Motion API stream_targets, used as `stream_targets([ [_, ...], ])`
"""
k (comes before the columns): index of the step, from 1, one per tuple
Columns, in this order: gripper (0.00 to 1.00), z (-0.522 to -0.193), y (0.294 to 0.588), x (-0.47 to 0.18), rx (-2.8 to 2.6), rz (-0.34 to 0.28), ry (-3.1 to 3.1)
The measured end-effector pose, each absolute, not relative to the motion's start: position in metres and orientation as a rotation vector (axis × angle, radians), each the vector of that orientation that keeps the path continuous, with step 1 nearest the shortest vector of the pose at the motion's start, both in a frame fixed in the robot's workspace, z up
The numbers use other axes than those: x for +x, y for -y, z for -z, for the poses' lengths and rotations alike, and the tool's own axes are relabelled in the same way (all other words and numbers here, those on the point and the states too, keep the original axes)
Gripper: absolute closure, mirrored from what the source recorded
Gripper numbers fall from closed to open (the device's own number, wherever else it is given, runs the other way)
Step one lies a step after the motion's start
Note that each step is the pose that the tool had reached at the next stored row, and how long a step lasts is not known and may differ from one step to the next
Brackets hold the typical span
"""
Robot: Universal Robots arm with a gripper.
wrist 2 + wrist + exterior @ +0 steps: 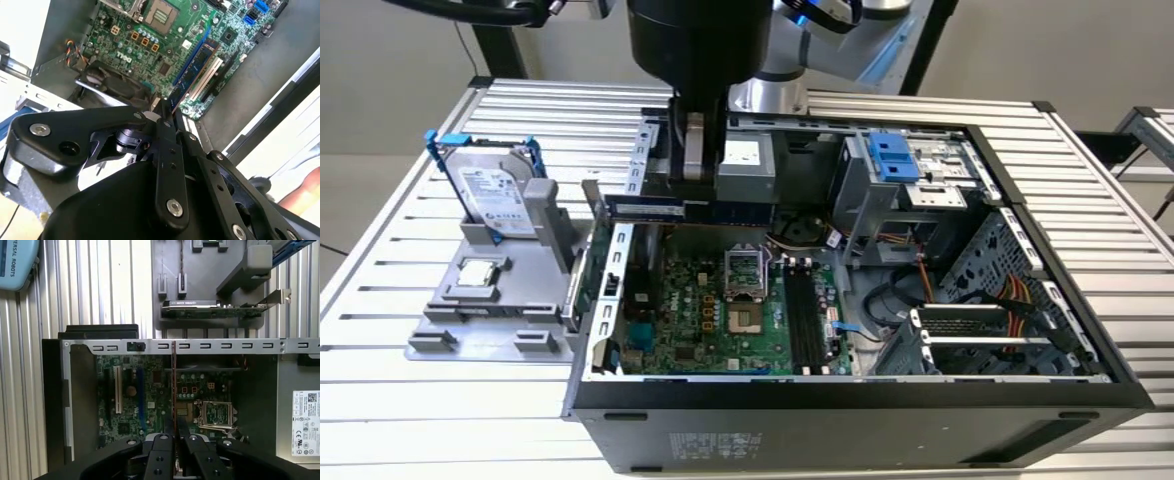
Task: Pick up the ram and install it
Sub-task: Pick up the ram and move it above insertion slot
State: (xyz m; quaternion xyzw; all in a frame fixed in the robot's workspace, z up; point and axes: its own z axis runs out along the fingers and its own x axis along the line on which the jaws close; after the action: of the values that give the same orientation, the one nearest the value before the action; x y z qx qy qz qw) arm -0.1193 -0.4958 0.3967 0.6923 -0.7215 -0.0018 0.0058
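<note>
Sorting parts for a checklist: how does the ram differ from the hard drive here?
The ram is a thin dark stick; the hard drive is a thicker silver block in a blue frame. The ram is clamped in the gripper above the open case; the hard drive stands upright in the grey stand beside it, at the exterior view's left. Neither sits installed in the case.

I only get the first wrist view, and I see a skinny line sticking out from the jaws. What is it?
Observer: That's the ram, edge-on. In the exterior view it's a long flat stick held level.
Operator: Is it plugged in?
Observer: No, it hangs in the air over the green board.
Operator: Where are its slots?
Observer: The long black slots sit on the exterior view's right of the square socket, looking empty.
</note>
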Motion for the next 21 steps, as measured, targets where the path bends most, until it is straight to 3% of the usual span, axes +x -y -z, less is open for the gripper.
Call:
stream_targets([
  [21, 1.00, -0.397, 0.496, -0.095, 2.167, 0.006, 2.258],
])
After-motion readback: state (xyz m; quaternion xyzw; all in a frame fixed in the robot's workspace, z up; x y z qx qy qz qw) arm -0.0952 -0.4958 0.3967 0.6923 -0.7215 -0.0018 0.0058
